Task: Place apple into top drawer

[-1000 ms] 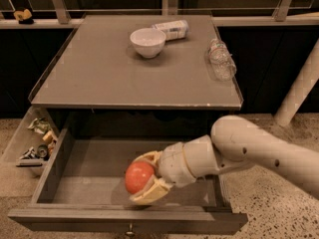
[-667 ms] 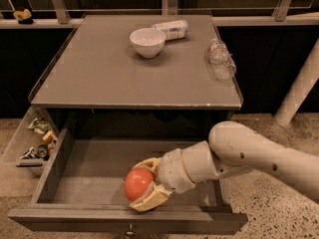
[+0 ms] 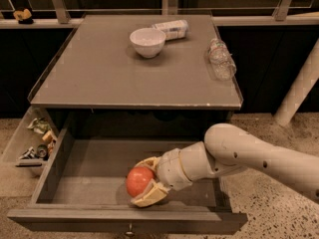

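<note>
The red-orange apple (image 3: 139, 181) is inside the open top drawer (image 3: 89, 183), low over the drawer floor near its front middle. My gripper (image 3: 144, 182) reaches in from the right and is shut on the apple, one pale finger above it and one below. The drawer is pulled fully out under the grey cabinet top (image 3: 99, 73); a small metal knob (image 3: 130, 230) shows on its front panel. Whether the apple touches the drawer floor I cannot tell.
On the cabinet top stand a white bowl (image 3: 147, 42), a white packet (image 3: 172, 29) behind it and a clear plastic bottle (image 3: 221, 59) lying at the right. A pale side bin (image 3: 27, 146) with odds and ends hangs at the left. A white post (image 3: 299, 86) stands at the right.
My gripper has moved with the apple lower. The apple stays in my grip.
</note>
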Tool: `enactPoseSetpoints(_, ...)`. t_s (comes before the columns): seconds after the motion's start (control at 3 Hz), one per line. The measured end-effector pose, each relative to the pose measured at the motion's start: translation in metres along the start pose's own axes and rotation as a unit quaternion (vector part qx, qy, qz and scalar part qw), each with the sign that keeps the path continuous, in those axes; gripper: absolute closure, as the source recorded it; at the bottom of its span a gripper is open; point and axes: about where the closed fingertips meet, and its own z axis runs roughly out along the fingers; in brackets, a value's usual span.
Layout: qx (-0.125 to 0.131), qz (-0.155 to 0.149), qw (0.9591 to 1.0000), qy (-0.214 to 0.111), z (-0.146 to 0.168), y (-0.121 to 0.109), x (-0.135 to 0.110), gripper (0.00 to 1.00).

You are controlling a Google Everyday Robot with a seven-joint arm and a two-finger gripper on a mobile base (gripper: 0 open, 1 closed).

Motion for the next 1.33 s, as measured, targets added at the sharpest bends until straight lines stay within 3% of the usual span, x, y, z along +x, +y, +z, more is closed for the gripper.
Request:
enactPoseSetpoints(0.33,0.006,0.003,0.9999,0.008,0.017,-0.0272,0.0313,1.0)
enactPoseSetpoints(0.67,-0.001,0.009,0.9999,0.006,0.0237,-0.0271,0.0386,1.0)
enactPoseSetpoints(1.33,-0.001,0.008,0.9999,0.006,0.0236,-0.0271,0.0383,0.59)
